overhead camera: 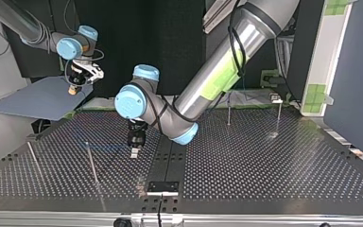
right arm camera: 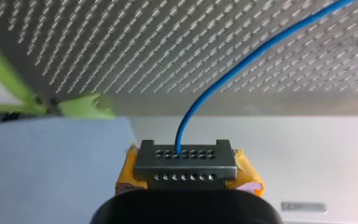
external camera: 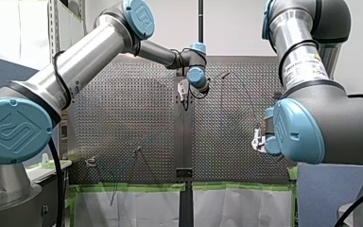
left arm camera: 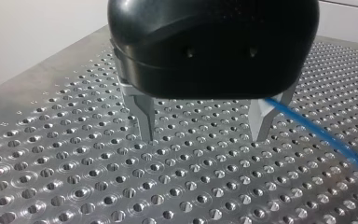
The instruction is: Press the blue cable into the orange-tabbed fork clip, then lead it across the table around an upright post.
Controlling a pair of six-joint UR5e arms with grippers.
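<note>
The blue cable [right arm camera: 242, 60] comes out between the yellow-padded fingers of my right gripper [right arm camera: 185, 154], which is shut on it, held off the table's edge at the top view's left [overhead camera: 71, 90]. From there the cable arcs over the perforated table. My left gripper [left arm camera: 205, 137] stands open just above the table near its middle [overhead camera: 134, 152], nothing between its metal fingers [left arm camera: 147, 121]. The cable [left arm camera: 326, 140] runs past the outer side of one finger. A small clip [overhead camera: 276, 99] sits at the top view's far right; I cannot tell its colour.
Thin upright posts stand on the table: two at the top view's left [overhead camera: 92, 163] [overhead camera: 33, 158], others at the far right [overhead camera: 228, 113]. A grey board [overhead camera: 38, 99] lies off the table under my right gripper. A black strip [overhead camera: 170, 156] runs down the table's middle.
</note>
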